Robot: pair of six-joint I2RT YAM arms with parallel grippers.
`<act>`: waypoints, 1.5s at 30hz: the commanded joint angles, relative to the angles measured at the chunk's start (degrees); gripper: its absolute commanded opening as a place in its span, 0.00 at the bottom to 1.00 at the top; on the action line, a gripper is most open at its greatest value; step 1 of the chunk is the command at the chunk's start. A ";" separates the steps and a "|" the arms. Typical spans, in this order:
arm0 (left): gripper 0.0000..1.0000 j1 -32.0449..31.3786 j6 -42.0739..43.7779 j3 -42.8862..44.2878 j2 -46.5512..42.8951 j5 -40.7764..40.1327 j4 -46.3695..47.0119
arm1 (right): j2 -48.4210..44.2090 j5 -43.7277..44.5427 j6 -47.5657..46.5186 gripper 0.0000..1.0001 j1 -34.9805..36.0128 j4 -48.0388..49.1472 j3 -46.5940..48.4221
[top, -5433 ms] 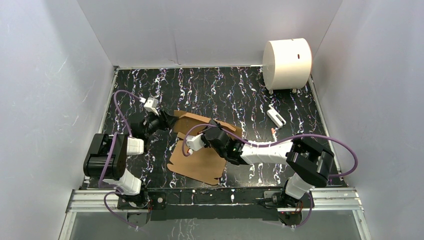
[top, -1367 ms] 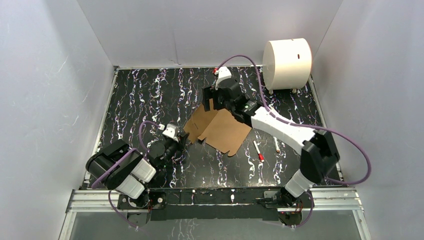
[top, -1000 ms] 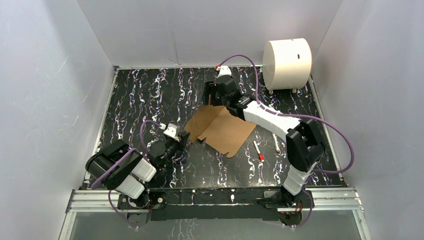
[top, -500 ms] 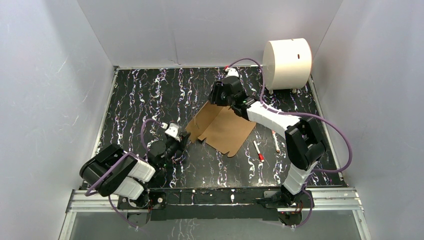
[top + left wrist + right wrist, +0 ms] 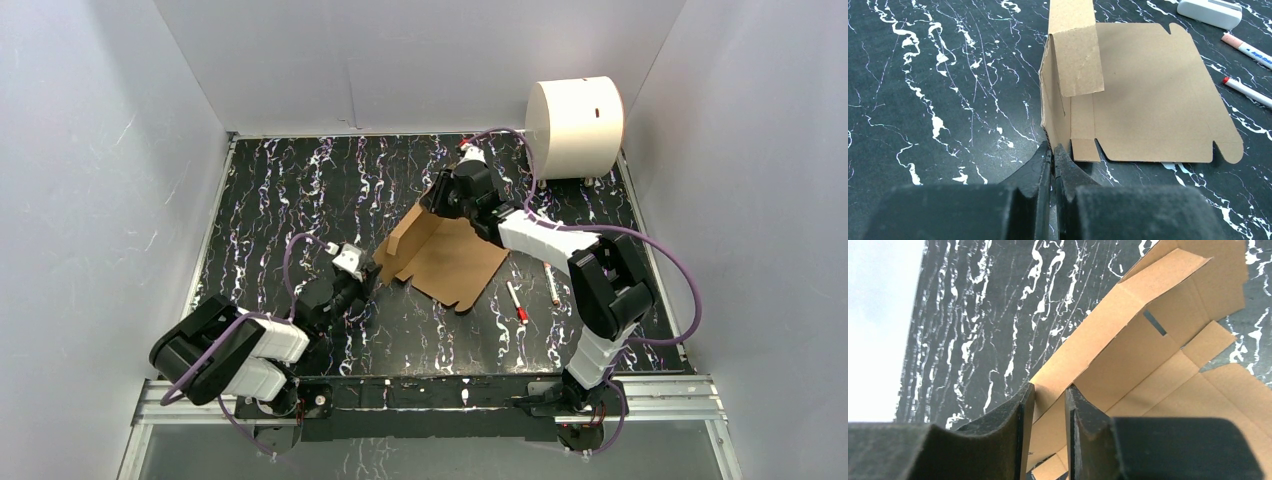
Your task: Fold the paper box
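The paper box [image 5: 445, 262] is lying mostly flat on the black marbled tabletop [image 5: 280, 200], big panel down, with its left-hand side panel folded up into a wall and a smaller flap bent over the top of that wall toward the inside. In the left wrist view the box [image 5: 1148, 100] has its notched flaps along the near and right edges lying flat. The left end effector [image 5: 368, 283] sits right at the box's near-left corner, and up close [image 5: 1052, 147] its fingers are pressed together with the bottom corner of that raised wall pinched between the tips. The right end effector [image 5: 437, 200] is at the box's far-left corner, coming in from the right side. From its own camera [image 5: 1050, 390] the two fingers straddle the far end of the raised wall of the box [image 5: 1128, 360], one on the outside face and one inside, with a narrow gap between them. Honestly can't tell if it's actually clamping the cardboard or just sitting around it. Just right of the box there's a red-capped marker [image 5: 516, 302] and a second marker [image 5: 552, 288], and the big white cylinder [image 5: 574, 128] is well off beyond the box's far-right side.
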 commanded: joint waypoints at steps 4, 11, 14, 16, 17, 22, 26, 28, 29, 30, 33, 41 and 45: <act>0.00 -0.36 2.92 3.37 -3.47 0.12 -8.56 | -4.72 -2.10 5.39 0.20 -0.57 6.17 -5.49; 0.00 -0.10 5.79 8.97 -7.52 -2.91 -21.79 | -8.26 -2.01 11.16 0.12 -0.45 9.34 -9.23; 0.00 -0.09 5.08 10.93 -7.68 -3.23 -23.19 | -9.51 1.05 15.11 0.08 0.52 11.36 -11.96; 0.00 -0.09 3.00 12.06 -6.62 -4.02 -23.19 | -10.05 4.25 17.14 0.08 1.79 11.57 -12.69; 0.00 -0.09 1.86 12.66 -5.92 -4.29 -23.25 | -10.21 5.71 18.14 0.07 2.43 11.49 -12.78; 0.00 -0.55 -6.55 13.18 -4.66 -1.13 -22.62 | -9.76 11.56 20.20 0.07 4.68 9.96 -11.37; 0.00 -2.59 -9.36 12.05 -6.68 -2.53 -22.57 | -9.17 14.43 20.81 0.07 4.89 9.52 -10.61; 0.01 -2.84 -10.14 11.02 -7.95 -2.26 -22.58 | -9.15 15.00 20.57 0.06 4.90 10.35 -10.65; 0.02 -2.97 -10.22 10.60 -8.75 -1.75 -22.64 | -8.98 14.99 20.14 0.06 4.90 10.21 -10.32; 0.04 -3.07 -10.27 10.11 -9.30 -1.24 -22.66 | -8.95 15.36 19.80 0.06 4.93 9.16 -9.53; 0.06 -3.24 -11.51 8.48 -11.77 0.84 -22.83 | -9.40 15.44 17.49 0.07 4.87 9.12 -9.53; 0.14 -4.05 -15.55 7.41 -14.78 8.17 -23.74 | -10.33 16.68 16.54 0.07 4.92 12.80 -13.29; 0.18 -4.87 -15.96 8.54 -12.13 9.62 -23.72 | -9.55 15.87 16.04 0.07 4.93 14.95 -13.86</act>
